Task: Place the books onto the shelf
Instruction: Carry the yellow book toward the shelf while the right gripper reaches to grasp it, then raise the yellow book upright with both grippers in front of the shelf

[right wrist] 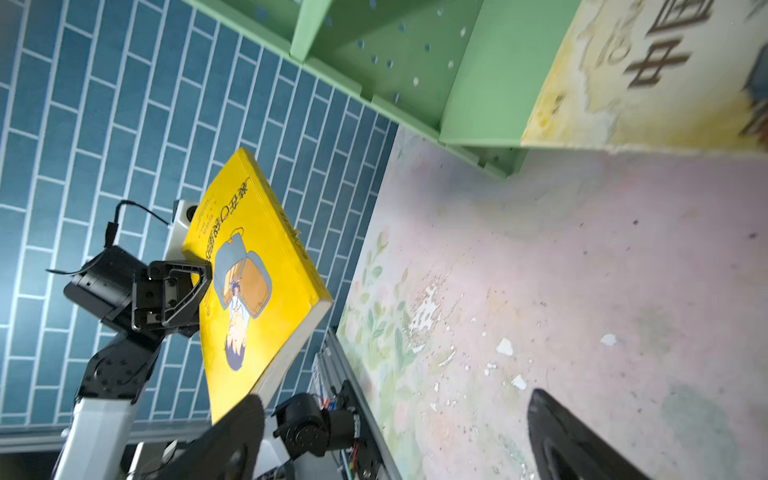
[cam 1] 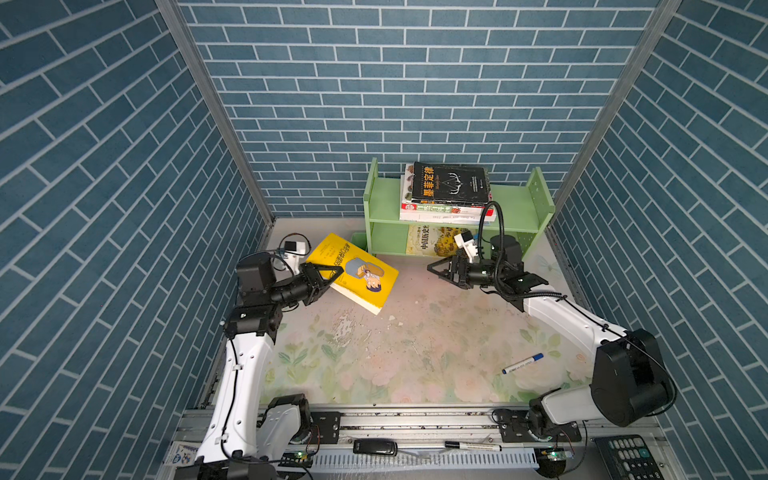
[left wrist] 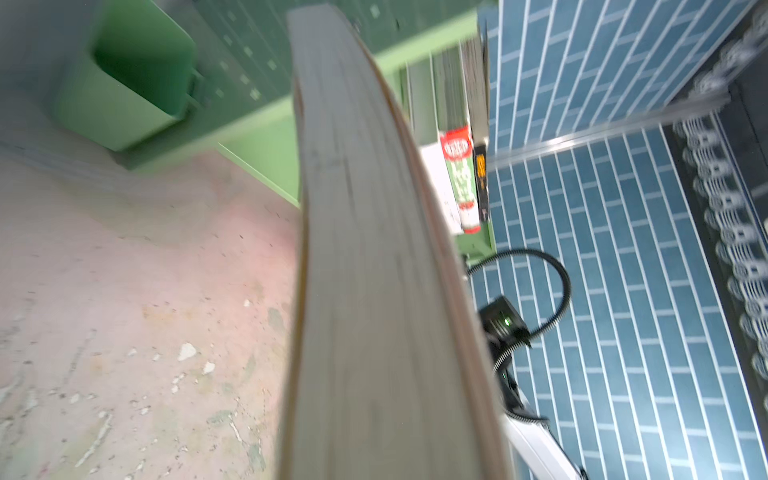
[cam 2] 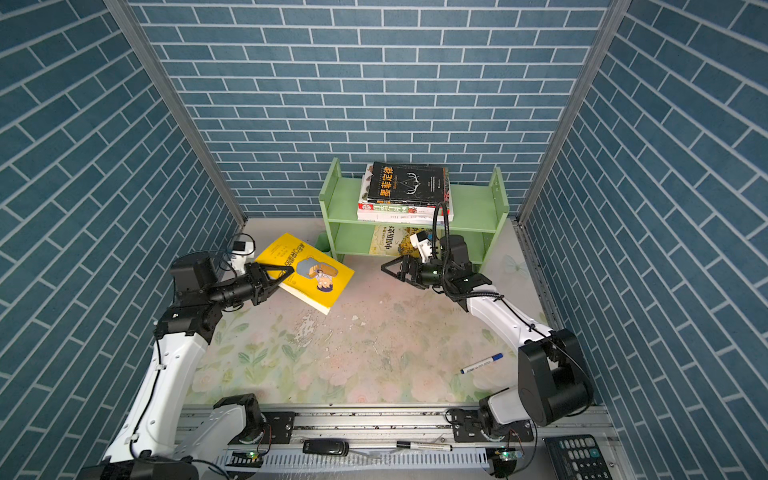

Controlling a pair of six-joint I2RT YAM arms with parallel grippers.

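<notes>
Blue brick-pattern walls point(cam 1: 415, 104) box me in on three sides and stand close behind the shelf, so I judge the only way in is from the front. Next down, the table point(cam 1: 415, 345), a worn floral mat, is bare through the middle. My shelf point(cam 1: 384, 197) stands at the far edge, right of centre, its long front facing me. A stack of books point(cam 1: 451, 187) lies flat on the upper tier with bare board on either side, and the yellow illustrated book point(cam 1: 432, 243) lies in the lower tier. What matters: the yellow cartoon-man book point(cam 1: 368, 280) hangs left of the shelf and nearer to me, tilted, its long axis skewed to the shelf front, its far corner just beside the green cup-box point(cam 1: 359, 240). I judge it needs a swing to the right and a squaring turn. My left gripper point(cam 1: 334, 276) is clamped on its page edge near a corner, so that arm is the nearer. My right gripper point(cam 1: 436, 274) hovers before the lower tier, jaws wide, holding nothing. A marker pen point(cam 1: 522, 363) lies well apart.
</notes>
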